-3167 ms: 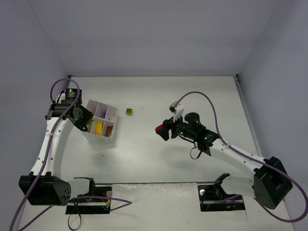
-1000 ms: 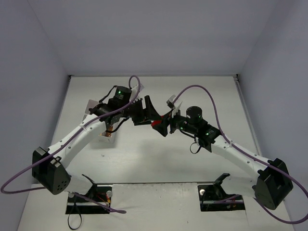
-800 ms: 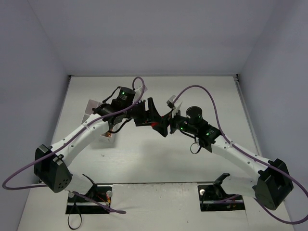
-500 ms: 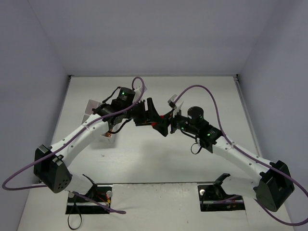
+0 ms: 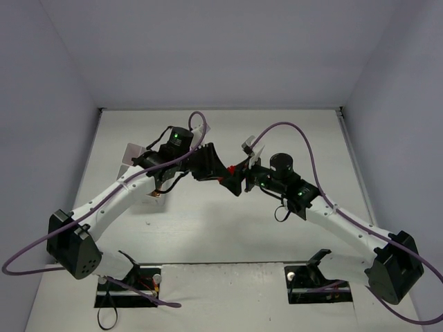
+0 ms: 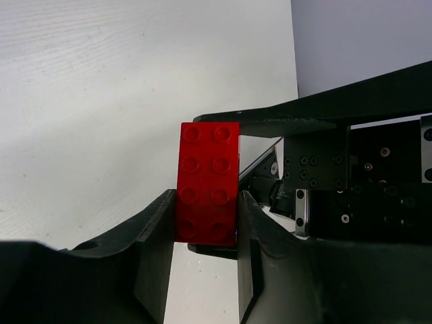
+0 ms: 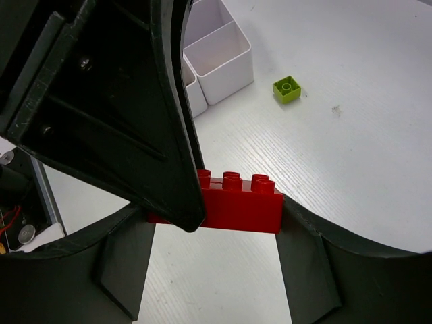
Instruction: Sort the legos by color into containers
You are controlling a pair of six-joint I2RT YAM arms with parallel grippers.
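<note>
Both claws are gripping one red two-by-four plastic lego brick (image 6: pixel 208 182), which is hanging in mid-air over the middle of the white wood-grain table (image 6: pixel 101 81) and not touching it. The left gripper (image 6: pixel 206 212) is pinching the brick across its short width. Its black fingers (image 6: pixel 156 236) are pressing on the two long side faces at the near half. The studs are facing the left wrist camera, and the far half is sticking out past the fingertips. The right gripper (image 7: pixel 214 212) is clamping the same brick lengthwise, with a finger sitting against each end face. One left-gripper finger is crossing in front and partly covering the brick's left end in the right wrist view. From the top camera the two arms are meeting nose to nose near table centre, with the red brick showing between them. A small lime-green plastic lego brick (image 7: pixel 287 88) is lying upside down on the table beyond the held brick, well apart from it. The white translucent plastic compartment tray (image 7: pixel 219 64) is sitting on the table near the green brick but not touching it. In the top view the left arm is covering most of the tray.
</note>
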